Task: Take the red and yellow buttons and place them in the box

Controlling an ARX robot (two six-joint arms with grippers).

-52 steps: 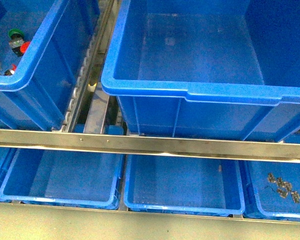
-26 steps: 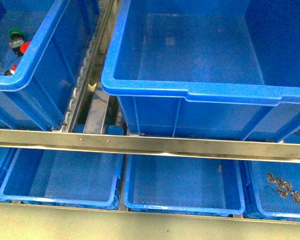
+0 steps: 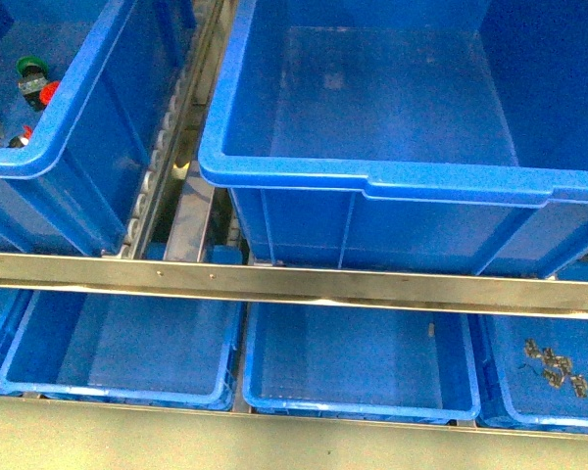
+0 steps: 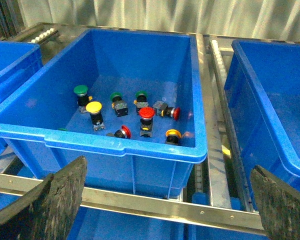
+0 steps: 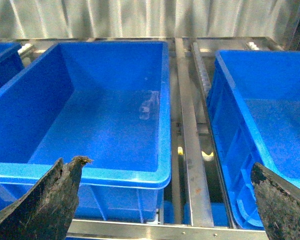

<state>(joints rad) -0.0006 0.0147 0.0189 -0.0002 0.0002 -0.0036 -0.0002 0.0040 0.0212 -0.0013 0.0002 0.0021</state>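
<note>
Clearly the task is at its very start: the box (image 3: 372,182) shows a bare floor in the front view and in the right wrist view, and neither hand carries anything. The step in hand looks like the approach for the first pick.

All the buttons lie in the source crate (image 4: 125,148), which stands just beside the box on its left, with a roller track between them. In the left wrist view a red button (image 4: 146,114) stands upright near the middle of the crate floor, and a yellow button (image 4: 94,108) stands upright to one side of it, close to the green buttons (image 4: 80,90). Two more red caps (image 4: 175,113) (image 4: 125,132) and a second yellow cap (image 4: 173,134) lie tipped over near the crate's front wall.

The left hand (image 4: 167,167) hangs outside that crate, on the near side of its front rim, with its fingers (image 4: 55,200) spread wide and nothing between them. The buttons are well apart from it, past the rim and down on the floor. The right hand (image 5: 162,169) is likewise spread wide and bare, facing the box's front rim.

Next, I judge, the left hand must clear the rim, drop over an upright cap, and close on it without catching a green neighbour.
</note>
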